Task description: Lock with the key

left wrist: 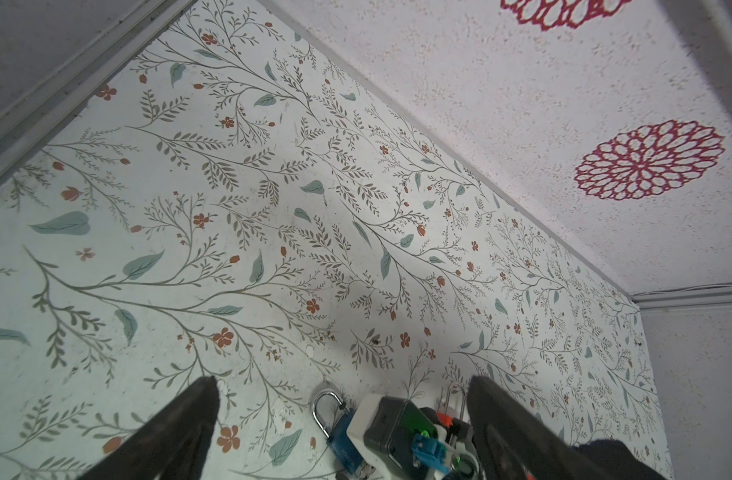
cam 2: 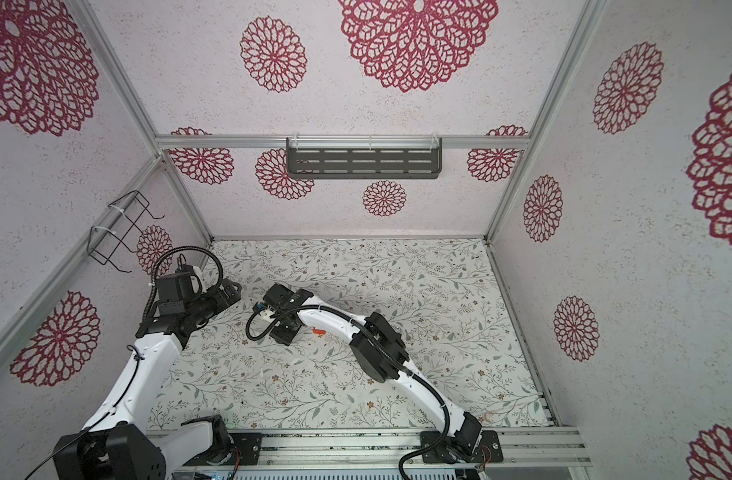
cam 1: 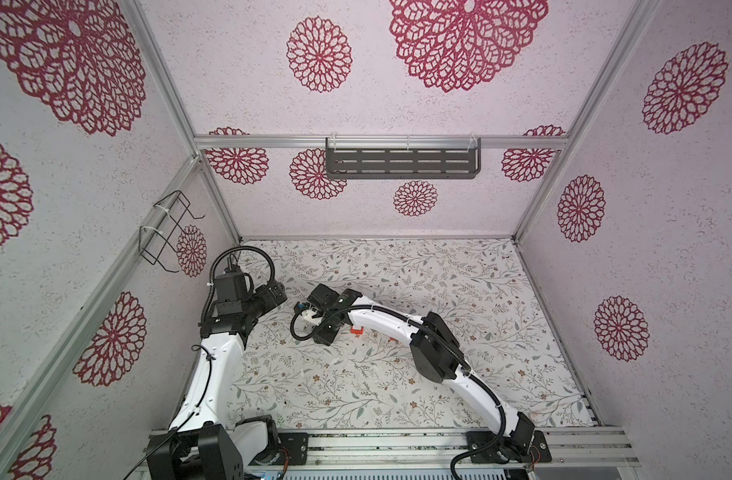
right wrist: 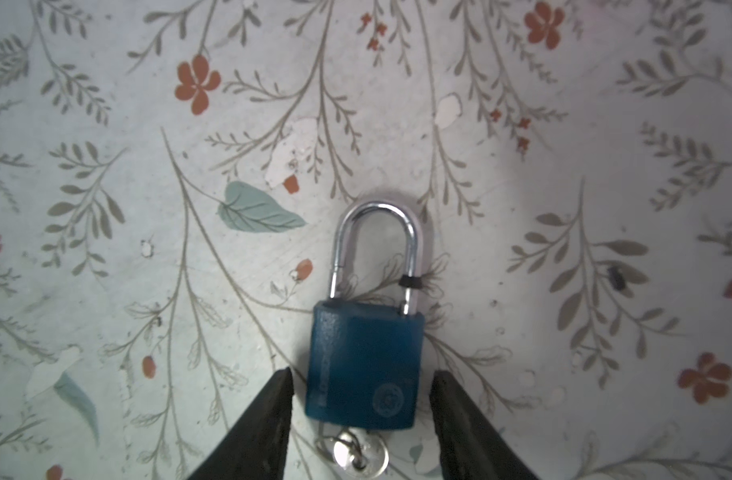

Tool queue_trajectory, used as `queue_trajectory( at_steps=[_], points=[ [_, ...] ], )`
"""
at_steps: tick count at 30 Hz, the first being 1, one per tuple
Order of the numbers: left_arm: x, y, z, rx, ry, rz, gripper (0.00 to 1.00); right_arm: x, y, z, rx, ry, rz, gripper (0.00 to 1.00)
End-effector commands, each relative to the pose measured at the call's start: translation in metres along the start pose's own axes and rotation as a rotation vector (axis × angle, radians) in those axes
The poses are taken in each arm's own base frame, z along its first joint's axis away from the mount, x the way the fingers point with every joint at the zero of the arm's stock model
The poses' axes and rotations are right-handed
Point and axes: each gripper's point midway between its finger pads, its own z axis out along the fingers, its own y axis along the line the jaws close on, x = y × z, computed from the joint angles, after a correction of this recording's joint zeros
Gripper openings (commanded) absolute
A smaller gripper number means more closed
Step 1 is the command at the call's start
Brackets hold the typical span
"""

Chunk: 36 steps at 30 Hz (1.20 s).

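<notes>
A: Blue metal padlock is lying flat on the floral-patterned table, left of the middle, directly under the white-and-black right gripper. What's worrying you?

B: That gripper's black fingers are standing partly apart, flanking the lock body with a gap on each side, gripping nothing. If they're closing off-centre, one finger is going to shove the lock sideways and spin it on that smooth-looking sheet.

A: And the left gripper?

B: It's hanging spread wide and empty nearby. Both arms are crowding one spot, so I'm expecting a knock if either is reaching in carelessly.

A: The curved silver shackle?

B: I'm not managing to tell whether its free leg is seated. Pressing on it crooked could jam it.

A: And the small silver key?

B: It seems to be sitting in the bottom of the body, between the fingers. A pinch landing on its ring rather than its bow is likely turning nothing, or pulling it out.
</notes>
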Motion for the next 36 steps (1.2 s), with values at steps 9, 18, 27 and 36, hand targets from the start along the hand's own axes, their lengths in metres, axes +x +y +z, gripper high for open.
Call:
queue_trajectory(
  at_steps=[9,18,27,36],
  points=[
    [0.005,0.003,0.002,-0.001,0.019,-0.001,0.97,-0.013,-0.011,0.002,0.092,-0.036,0.01,0.55],
    [0.007,0.003,0.003,0.0,0.032,0.005,0.97,-0.013,-0.004,0.012,0.08,-0.037,-0.051,0.49],
    [0.007,0.001,0.003,0.007,0.042,0.015,0.97,-0.012,0.0,0.01,0.074,-0.028,-0.08,0.31],
    [0.0,-0.009,-0.003,0.031,0.058,0.045,0.97,-0.034,0.002,-0.034,0.097,-0.094,-0.124,0.17]
  ],
)
